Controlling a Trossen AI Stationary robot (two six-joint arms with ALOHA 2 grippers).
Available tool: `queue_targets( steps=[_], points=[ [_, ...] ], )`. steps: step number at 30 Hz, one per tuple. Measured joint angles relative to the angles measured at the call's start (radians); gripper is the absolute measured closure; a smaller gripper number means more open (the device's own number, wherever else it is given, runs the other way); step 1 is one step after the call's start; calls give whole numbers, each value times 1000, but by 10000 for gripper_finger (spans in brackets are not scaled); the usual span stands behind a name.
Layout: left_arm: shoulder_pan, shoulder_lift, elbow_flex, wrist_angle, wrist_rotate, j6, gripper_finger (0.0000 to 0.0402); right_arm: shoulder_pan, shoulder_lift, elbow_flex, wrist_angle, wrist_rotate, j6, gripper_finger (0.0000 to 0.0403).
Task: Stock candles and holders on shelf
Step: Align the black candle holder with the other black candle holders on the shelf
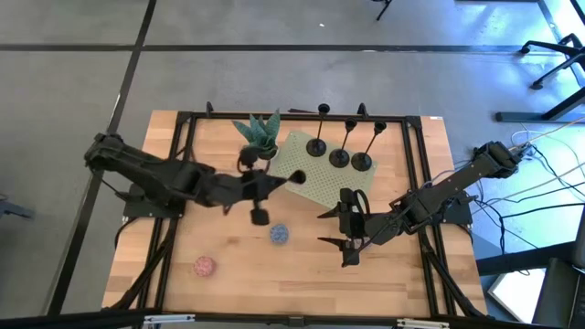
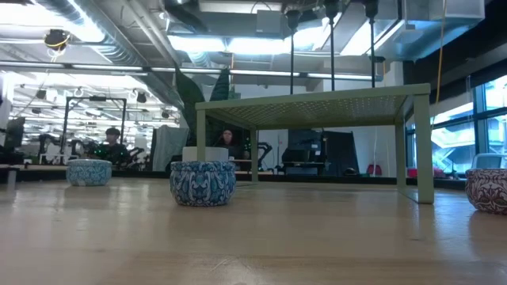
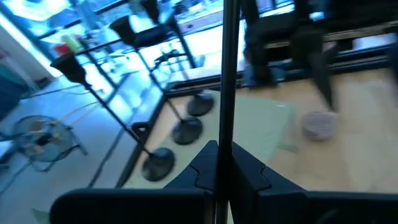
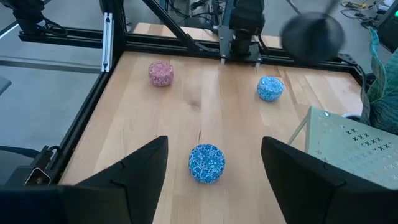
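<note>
My left gripper [image 1: 259,187] is shut on a black holder [image 1: 260,217] and holds it in the air beside the left corner of the pale green shelf [image 1: 311,183]. Three more holders [image 1: 339,157] stand on their disc bases on the shelf. A blue candle [image 1: 279,234] and a pink candle [image 1: 204,266] lie on the wooden table. The right wrist view shows a second blue candle [image 4: 270,88] farther off. My right gripper [image 1: 327,228] hovers open near the shelf's near side, and the blue candle [image 4: 206,163] lies on the table beyond its fingers. My left gripper pinches the holder's thin stem [image 3: 222,124] between its two fingers, which lie across the stem. The holder is lifted clear of the table and tilted. It is roughly upright, with one end leaning toward the shelf.
A potted green plant [image 1: 259,137] stands at the shelf's far left corner. Black frame rails [image 1: 183,164] run along the table's edges. In the left wrist view another candle [image 3: 319,124] lies on the wood beside the shelf. Bare wood lies along the near edge.
</note>
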Motion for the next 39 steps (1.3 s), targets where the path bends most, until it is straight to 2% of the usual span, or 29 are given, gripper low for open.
queue_targets(
  steps=[7, 10, 16, 21, 31, 36, 39],
  points=[
    [126, 74, -98, 309, 34, 70, 389, 0, 0, 0, 0, 0, 0, 139],
    [165, 74, -145, 427, 25, 70, 389, 0, 0, 0, 0, 0, 4, 139],
    [244, 72, -282, 768, 59, 64, 389, 0, 0, 0, -1, 0, 4, 139],
    [296, 74, -364, 865, 26, 78, 389, 0, 0, 0, -3, 0, 4, 139],
    [410, 77, -375, 890, 99, 9, 389, -3, 0, 0, -4, 0, 5, 139],
    [451, 135, -375, 928, 169, -22, 389, -4, 0, 0, -3, 0, 5, 139],
    [471, 171, -375, 942, 168, -21, 389, -4, 0, 0, -3, 0, 8, 139]
  ],
)
